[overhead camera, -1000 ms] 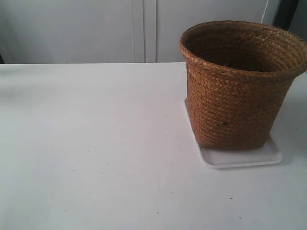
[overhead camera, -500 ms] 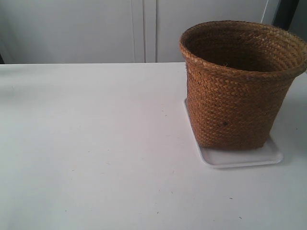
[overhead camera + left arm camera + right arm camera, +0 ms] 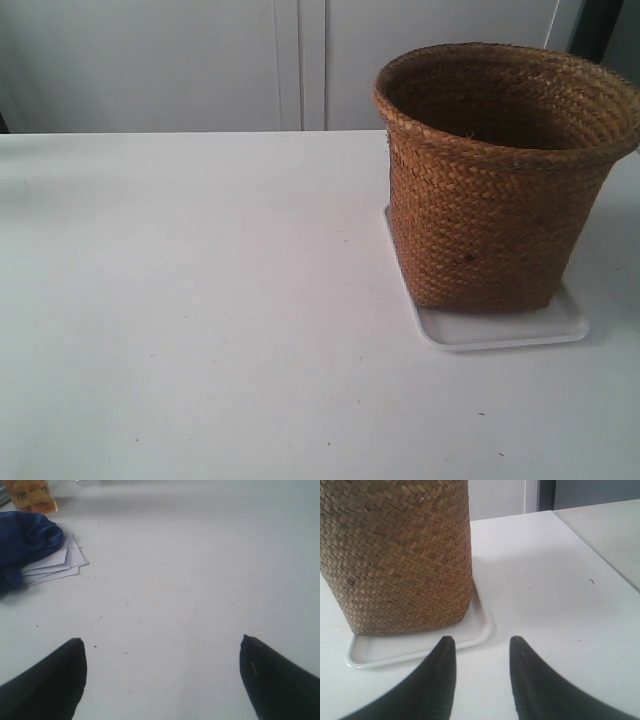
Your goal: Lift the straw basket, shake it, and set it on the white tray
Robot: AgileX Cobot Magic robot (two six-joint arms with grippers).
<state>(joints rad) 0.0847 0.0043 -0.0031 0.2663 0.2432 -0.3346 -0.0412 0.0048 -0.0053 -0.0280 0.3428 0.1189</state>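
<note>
Tabletop is filling most of my exterior feed, white and wide. The straw basket is standing upright on the white tray, toward the tabletop's edge on the exterior view's right and about midway between the far and near edges. Its base is covering most of the tray, with only a thin strip of rim showing. So I'm reading the placement as done, and backing away is where things can go wrong.

I'm watching the right gripper first. It's sitting low with a narrow gap between its fingers, gripping nothing, just short of the tray's rounded corner. Any forward creep is going to push that corner and slide the tray with the basket on it. The basket is flaring wider at the top, so I'm judging that a knock on the rim could tip it off the tray.

The left gripper is spread wide and empty over bare table. A blue cloth and a fan of papers are lying off to one side. A careless sweep that way is risking scattered sheets.
</note>
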